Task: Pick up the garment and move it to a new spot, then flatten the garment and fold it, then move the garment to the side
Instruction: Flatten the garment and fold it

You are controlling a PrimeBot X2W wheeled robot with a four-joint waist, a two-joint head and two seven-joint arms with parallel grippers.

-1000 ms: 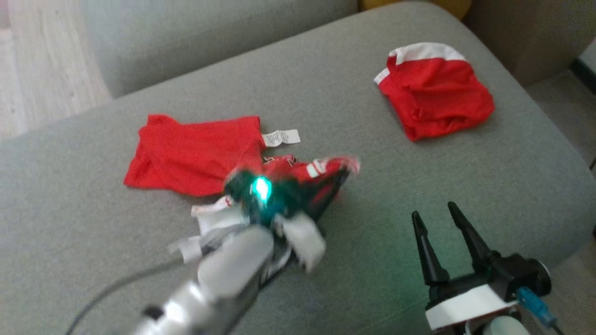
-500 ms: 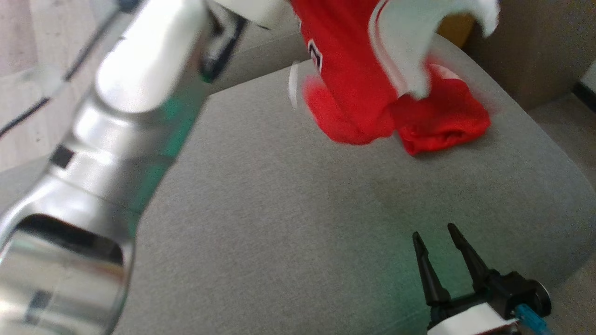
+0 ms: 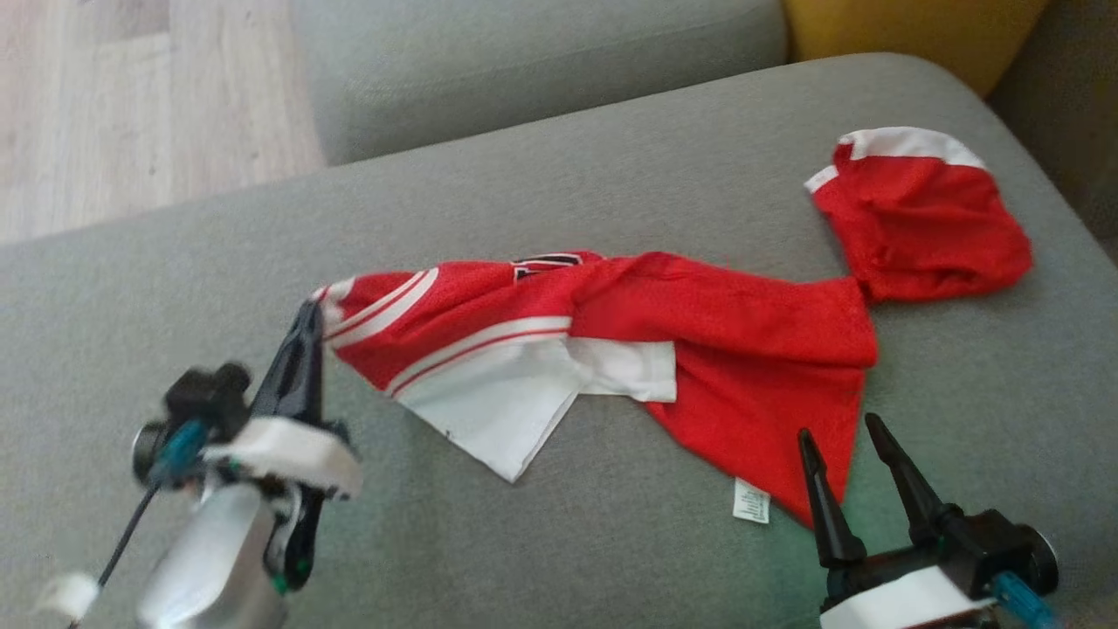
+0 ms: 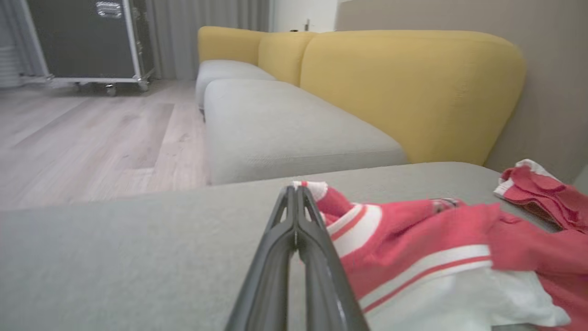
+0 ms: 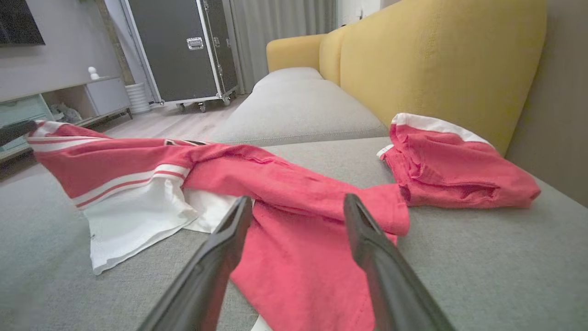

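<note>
The garment (image 3: 629,323), a red jersey with white stripes and a white panel, lies stretched across the grey sofa cushion (image 3: 541,542). My left gripper (image 3: 311,307) is shut on its striped left corner, which is held a little above the cushion. In the left wrist view the shut fingers (image 4: 296,216) pinch the garment (image 4: 413,239) at its edge. My right gripper (image 3: 838,430) stands open at the lower right, just in front of the garment's red hem, holding nothing. In the right wrist view the open gripper (image 5: 297,200) points at the garment (image 5: 285,184).
A second red garment with a white band (image 3: 926,218) lies bunched at the cushion's far right, touching the jersey's end (image 5: 450,165). A yellow backrest (image 4: 413,87) stands behind. Wood floor (image 3: 131,105) lies beyond the cushion's left edge.
My left arm swung the garment up and across, then brought it down stretched out leftward over the cushion. The head camera has shifted. The right gripper has stayed open in place.
</note>
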